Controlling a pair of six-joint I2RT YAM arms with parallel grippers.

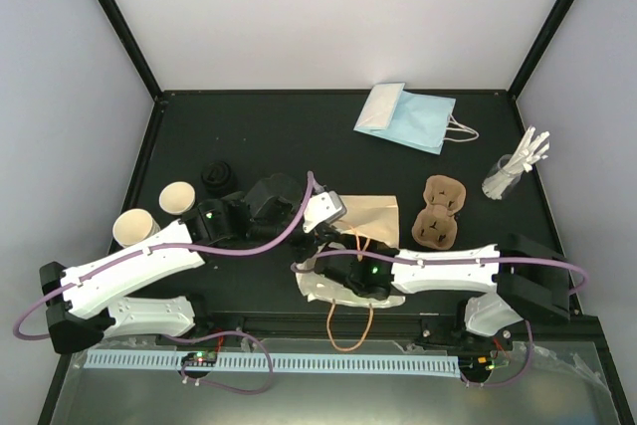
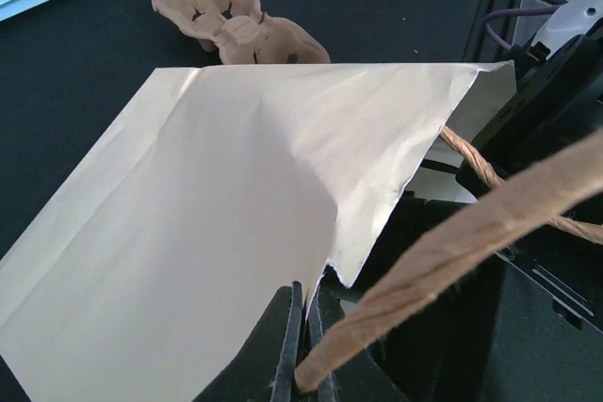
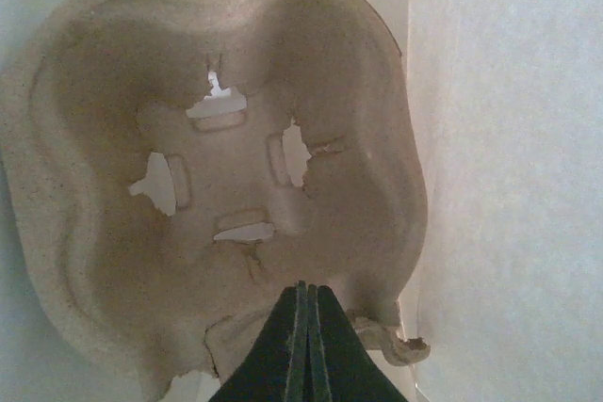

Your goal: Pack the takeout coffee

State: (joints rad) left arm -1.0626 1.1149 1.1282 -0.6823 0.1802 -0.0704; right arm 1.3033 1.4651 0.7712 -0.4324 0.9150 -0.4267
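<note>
As left fingers pinch its handle — bag (tan) lies creased.

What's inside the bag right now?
A pulp carrier fills the bag, with the right gripper shut at its near edge. Whatever lies behind the carrier is covered.

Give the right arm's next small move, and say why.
Probably push the right end effector a little deeper into the bag. It is shut on the rim of a pulp carrier, with pale bag walls close around it, while the left end effector is shut on the bag's handle.
</note>
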